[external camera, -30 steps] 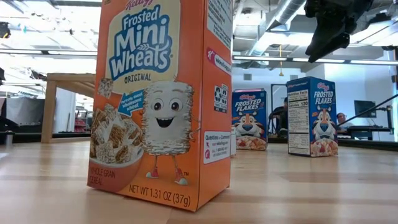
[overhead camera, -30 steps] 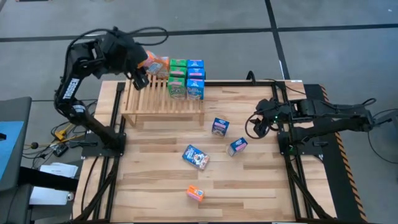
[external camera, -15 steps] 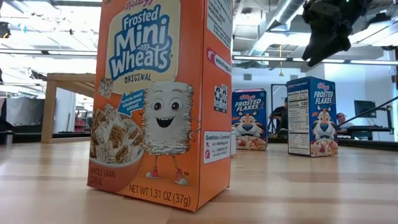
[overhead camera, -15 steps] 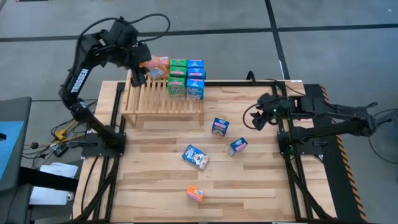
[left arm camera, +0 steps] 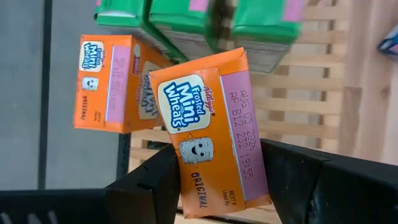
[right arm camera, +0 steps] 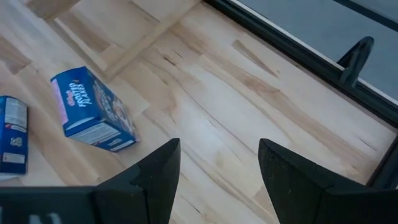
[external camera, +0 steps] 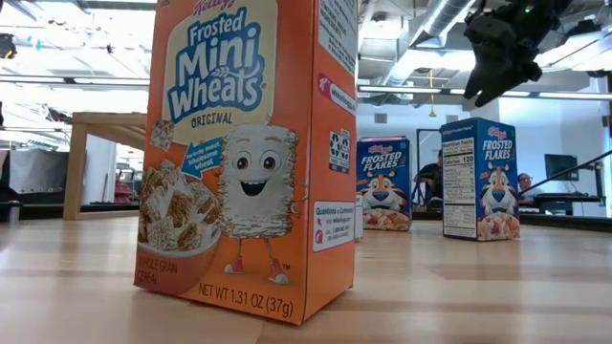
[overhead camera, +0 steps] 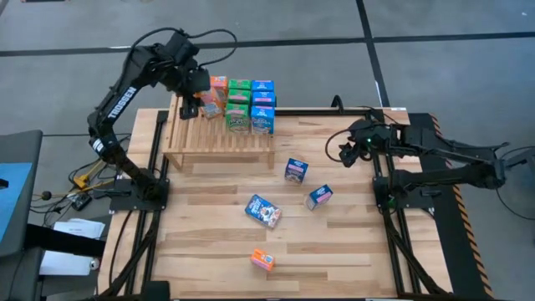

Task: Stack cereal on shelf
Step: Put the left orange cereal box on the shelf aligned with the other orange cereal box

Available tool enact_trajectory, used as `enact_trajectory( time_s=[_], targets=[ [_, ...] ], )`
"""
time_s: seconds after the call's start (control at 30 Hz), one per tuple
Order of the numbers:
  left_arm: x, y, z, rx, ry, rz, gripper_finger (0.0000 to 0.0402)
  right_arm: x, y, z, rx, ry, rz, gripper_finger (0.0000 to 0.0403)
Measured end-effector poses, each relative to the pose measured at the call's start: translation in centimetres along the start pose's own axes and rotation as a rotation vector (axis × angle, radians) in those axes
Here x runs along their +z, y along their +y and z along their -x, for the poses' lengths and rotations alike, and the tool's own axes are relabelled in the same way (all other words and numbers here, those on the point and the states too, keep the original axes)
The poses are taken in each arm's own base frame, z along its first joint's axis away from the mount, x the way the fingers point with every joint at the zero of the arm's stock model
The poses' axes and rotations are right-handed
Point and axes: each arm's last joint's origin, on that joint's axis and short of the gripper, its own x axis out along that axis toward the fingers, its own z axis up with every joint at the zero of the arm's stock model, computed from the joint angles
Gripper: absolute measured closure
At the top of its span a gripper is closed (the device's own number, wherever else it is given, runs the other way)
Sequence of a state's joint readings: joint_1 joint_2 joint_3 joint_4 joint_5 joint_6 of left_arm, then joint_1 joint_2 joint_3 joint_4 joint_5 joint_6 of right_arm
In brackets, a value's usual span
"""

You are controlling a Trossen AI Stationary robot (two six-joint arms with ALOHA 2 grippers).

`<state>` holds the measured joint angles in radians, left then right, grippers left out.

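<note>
Above shelf (overhead camera: 219,138): left gripper (left arm camera: 217,186) clamping orange cereal box (left arm camera: 211,137)

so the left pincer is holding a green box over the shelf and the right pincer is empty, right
Not quite: the box in the left pincer is orange, a Frosted Mini Wheats box, as the left wrist view shows. It is held over the shelf, and the right pincer is empty.

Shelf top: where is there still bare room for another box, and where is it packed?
The shelf has bare slats along its front and left, bordered by the left pincer holding an orange box. Its back right is crowded with the green boxes and the blue boxes.
</note>
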<state>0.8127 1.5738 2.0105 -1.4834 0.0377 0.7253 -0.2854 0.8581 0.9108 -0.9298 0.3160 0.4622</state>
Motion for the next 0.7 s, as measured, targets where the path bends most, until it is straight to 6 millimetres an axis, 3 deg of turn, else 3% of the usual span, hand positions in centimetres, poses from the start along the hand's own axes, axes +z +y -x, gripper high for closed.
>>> enact_trajectory(
  time_s=[0.2, 0.7],
  targets=[
    [0.2, 0.4, -2.0, 0.007, -0.027, -0.062, 0.0223, 0.1, -0.2, -0.1, -0.012, 0.0, -0.013, 0.0163],
    [0.4, 1.5, -4.5, 0.0, 0.053, -0.118, 0.0223, 0.1, -0.3, -0.1, -0.012, 0.004, 0.014, 0.0163]
  ],
)
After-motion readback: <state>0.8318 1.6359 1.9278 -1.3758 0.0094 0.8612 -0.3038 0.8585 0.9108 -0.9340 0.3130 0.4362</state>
